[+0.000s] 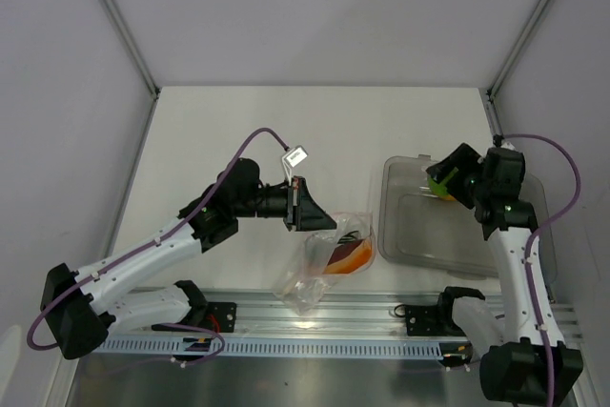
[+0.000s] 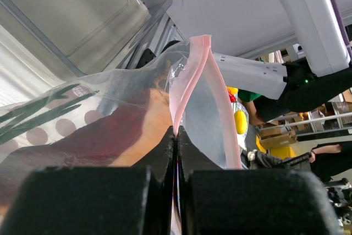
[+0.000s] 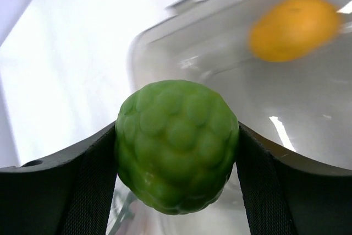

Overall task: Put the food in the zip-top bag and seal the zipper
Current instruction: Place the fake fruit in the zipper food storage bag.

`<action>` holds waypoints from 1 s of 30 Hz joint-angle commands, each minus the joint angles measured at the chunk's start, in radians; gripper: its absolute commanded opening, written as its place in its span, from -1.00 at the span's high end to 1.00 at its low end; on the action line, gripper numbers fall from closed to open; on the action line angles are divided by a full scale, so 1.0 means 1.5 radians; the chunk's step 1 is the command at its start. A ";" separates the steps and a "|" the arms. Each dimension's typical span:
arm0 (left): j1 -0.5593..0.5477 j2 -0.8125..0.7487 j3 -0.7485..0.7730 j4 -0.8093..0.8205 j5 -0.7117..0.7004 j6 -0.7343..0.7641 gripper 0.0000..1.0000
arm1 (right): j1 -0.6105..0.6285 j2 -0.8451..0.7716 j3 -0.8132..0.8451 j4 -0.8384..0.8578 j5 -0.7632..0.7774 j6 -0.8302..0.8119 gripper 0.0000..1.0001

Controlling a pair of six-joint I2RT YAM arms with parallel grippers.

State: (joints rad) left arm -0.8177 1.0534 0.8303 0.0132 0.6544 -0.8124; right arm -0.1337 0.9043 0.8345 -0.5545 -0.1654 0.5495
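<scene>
The bag (image 1: 307,281), slice (image 1: 349,256) inside, is held at centre, its zipper (image 2: 190,75) pinched by the left gripper (image 2: 176,136). At 3 o'clock, the green fruit (image 3: 176,130) is clamped in the right gripper (image 3: 177,155) over the tray (image 1: 391,235).

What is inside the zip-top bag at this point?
A reddish-brown slice with an orange edge shows through the zip-top bag. Crinkled plastic and the left tool hide the rest. The green fruit is outside, in the right tool.
</scene>
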 commanded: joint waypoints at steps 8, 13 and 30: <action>0.003 -0.007 0.002 0.007 -0.016 -0.012 0.99 | 0.227 -0.037 0.157 -0.017 -0.066 -0.006 1.00; 0.004 -0.013 -0.003 -0.001 -0.021 -0.012 0.99 | 0.344 -0.058 0.192 0.020 -0.098 -0.025 1.00; 0.004 -0.035 0.002 -0.032 -0.038 -0.006 0.99 | 0.806 0.024 0.268 0.034 0.076 -0.152 1.00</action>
State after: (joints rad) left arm -0.8177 1.0203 0.8188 -0.0360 0.6052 -0.8139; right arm 1.0046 0.9394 1.1900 -0.5186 -0.1600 0.3840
